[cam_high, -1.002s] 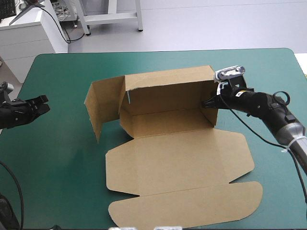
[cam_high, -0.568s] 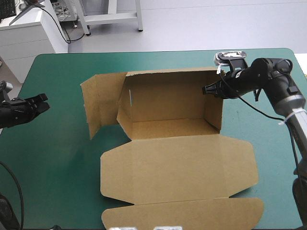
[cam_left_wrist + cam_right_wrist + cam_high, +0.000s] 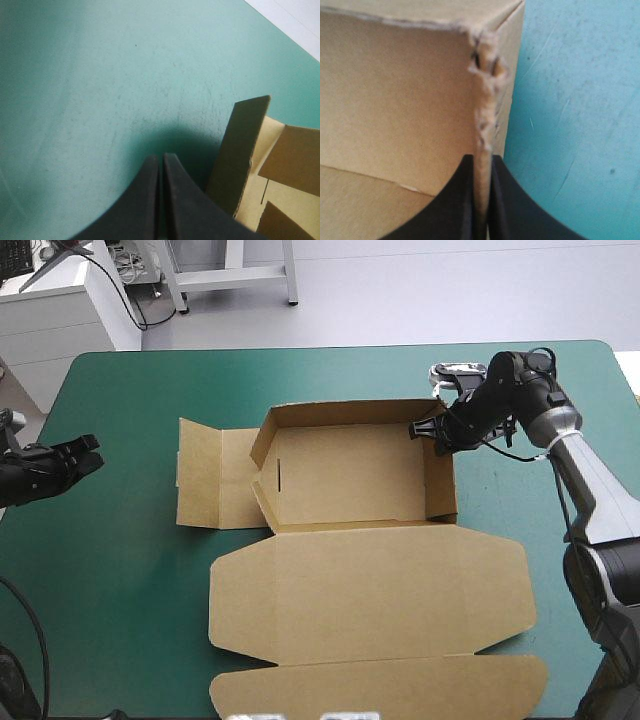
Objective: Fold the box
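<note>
The brown box (image 3: 350, 480) sits mid-table as an open tray with raised walls, its lid (image 3: 370, 590) lying flat toward the near edge. A side flap (image 3: 205, 487) sticks out from the tray's left side, its outer part standing up. My right gripper (image 3: 430, 430) pinches the tray's right wall at the far right corner; in the right wrist view the black fingers (image 3: 460, 205) are shut on that wall's frayed edge (image 3: 485, 100). My left gripper (image 3: 88, 452) hovers near the table's left edge, shut on nothing, its fingers (image 3: 150, 200) pointing toward the box flap (image 3: 237, 155).
Teal-green cover (image 3: 110, 570) lies bare between the left gripper and the box. The lid's front tab (image 3: 380, 688) reaches close to the table's near edge. Beyond the far edge stand a white cabinet (image 3: 60, 310) and a metal frame (image 3: 230, 275).
The right gripper has swung back and down with the wall, setting the tilted box flat on the table. The left side flap has come down with the box, its outer part standing up. The left arm stayed still.
</note>
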`<state>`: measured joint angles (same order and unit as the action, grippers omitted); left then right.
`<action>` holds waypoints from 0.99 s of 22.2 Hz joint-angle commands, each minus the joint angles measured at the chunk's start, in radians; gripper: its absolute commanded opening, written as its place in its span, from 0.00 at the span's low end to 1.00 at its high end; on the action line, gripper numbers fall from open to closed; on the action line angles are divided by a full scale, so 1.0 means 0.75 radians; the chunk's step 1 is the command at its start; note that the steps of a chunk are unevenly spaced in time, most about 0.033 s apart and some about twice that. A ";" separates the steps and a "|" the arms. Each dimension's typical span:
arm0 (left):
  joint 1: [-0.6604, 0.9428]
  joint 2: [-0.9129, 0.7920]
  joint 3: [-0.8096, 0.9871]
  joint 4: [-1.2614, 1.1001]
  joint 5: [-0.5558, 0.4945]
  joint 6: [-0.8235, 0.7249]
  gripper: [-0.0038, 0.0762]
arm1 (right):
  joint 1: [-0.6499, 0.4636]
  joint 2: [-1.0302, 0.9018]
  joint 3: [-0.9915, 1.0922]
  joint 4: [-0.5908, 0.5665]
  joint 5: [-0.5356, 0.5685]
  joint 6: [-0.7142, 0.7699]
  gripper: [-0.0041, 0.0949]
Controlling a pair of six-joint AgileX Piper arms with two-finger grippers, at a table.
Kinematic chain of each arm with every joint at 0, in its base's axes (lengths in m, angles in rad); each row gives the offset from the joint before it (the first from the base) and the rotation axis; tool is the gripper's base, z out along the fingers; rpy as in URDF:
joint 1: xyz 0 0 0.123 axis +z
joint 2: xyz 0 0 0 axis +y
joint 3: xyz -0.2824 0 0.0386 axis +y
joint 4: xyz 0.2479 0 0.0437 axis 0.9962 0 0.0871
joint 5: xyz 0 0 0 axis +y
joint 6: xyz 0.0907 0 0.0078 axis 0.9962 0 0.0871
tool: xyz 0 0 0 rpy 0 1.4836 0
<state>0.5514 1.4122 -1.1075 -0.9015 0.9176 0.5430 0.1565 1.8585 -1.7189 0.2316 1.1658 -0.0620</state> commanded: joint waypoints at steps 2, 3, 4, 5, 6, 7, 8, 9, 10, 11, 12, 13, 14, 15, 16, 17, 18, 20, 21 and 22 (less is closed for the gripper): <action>-0.002 -0.045 -0.032 -0.077 -0.013 0.001 0.06 | 0.002 0.000 -0.037 0.039 -0.058 -0.072 0.04; -0.002 -0.045 -0.032 -0.077 -0.013 0.001 0.06 | 0.002 0.000 -0.037 0.042 -0.080 -0.119 0.05; -0.002 -0.045 -0.032 -0.077 -0.013 0.001 0.06 | 0.002 0.000 -0.037 0.042 -0.078 -0.143 0.08; -0.002 -0.045 -0.032 -0.077 -0.018 0.001 0.06 | 0.002 0.000 -0.037 0.042 -0.078 -0.160 0.12; -0.002 -0.045 -0.032 -0.077 -0.018 0.001 0.06 | 0.002 0.000 -0.037 0.044 -0.076 -0.166 0.18; -0.002 -0.045 -0.032 -0.077 -0.021 0.001 0.06 | 0.002 0.000 -0.037 0.044 -0.076 -0.166 0.26; -0.002 -0.045 -0.032 -0.077 -0.021 0.001 0.06 | 0.002 0.000 -0.037 0.044 -0.078 -0.166 0.36; -0.002 -0.045 -0.032 -0.077 -0.021 0.001 0.06 | 0.002 0.000 -0.037 0.044 -0.078 -0.166 0.46; -0.002 -0.045 -0.032 -0.077 -0.021 0.001 0.06 | 0.002 0.000 -0.037 0.044 -0.081 -0.166 0.61; -0.002 -0.045 -0.032 -0.077 -0.023 0.001 0.06 | 0.002 0.000 -0.040 0.047 -0.079 -0.166 0.73; -0.002 -0.045 -0.032 -0.077 -0.023 0.001 0.06 | 0.002 0.000 -0.047 0.047 -0.071 -0.166 0.77; -0.002 -0.045 -0.032 -0.077 -0.023 0.001 0.06 | 0.002 0.000 -0.059 0.047 -0.057 -0.163 0.82; -0.002 -0.045 -0.032 -0.077 -0.023 0.001 0.06 | 0.002 0.000 -0.073 0.049 -0.045 -0.160 0.85; -0.002 -0.045 -0.032 -0.077 -0.023 0.001 0.06 | 0.002 0.000 -0.088 0.049 -0.032 -0.160 0.86; -0.002 -0.045 -0.032 -0.077 -0.023 0.001 0.06 | 0.002 0.000 -0.110 0.049 -0.012 -0.147 0.87; -0.002 -0.045 -0.032 -0.077 -0.023 0.001 0.06 | 0.002 0.000 -0.136 0.049 0.011 -0.130 0.87; -0.002 -0.045 -0.032 -0.077 -0.023 0.001 0.06 | 0.002 0.000 -0.194 0.046 0.058 -0.102 0.87; -0.002 -0.045 -0.032 -0.077 -0.023 0.001 0.06 | 0.002 0.000 -0.247 0.033 0.114 -0.061 0.87; -0.002 -0.045 -0.032 -0.077 -0.024 0.001 0.06 | 0.002 -0.010 -0.258 0.031 0.114 -0.041 0.87; -0.002 -0.045 -0.032 -0.077 -0.024 0.001 0.06 | 0.002 -0.027 -0.259 0.031 0.114 -0.022 0.87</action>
<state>0.5514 1.4122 -1.1068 -0.9023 0.9134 0.5430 0.1584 1.9099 -1.8627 0.2499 1.2247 -0.1152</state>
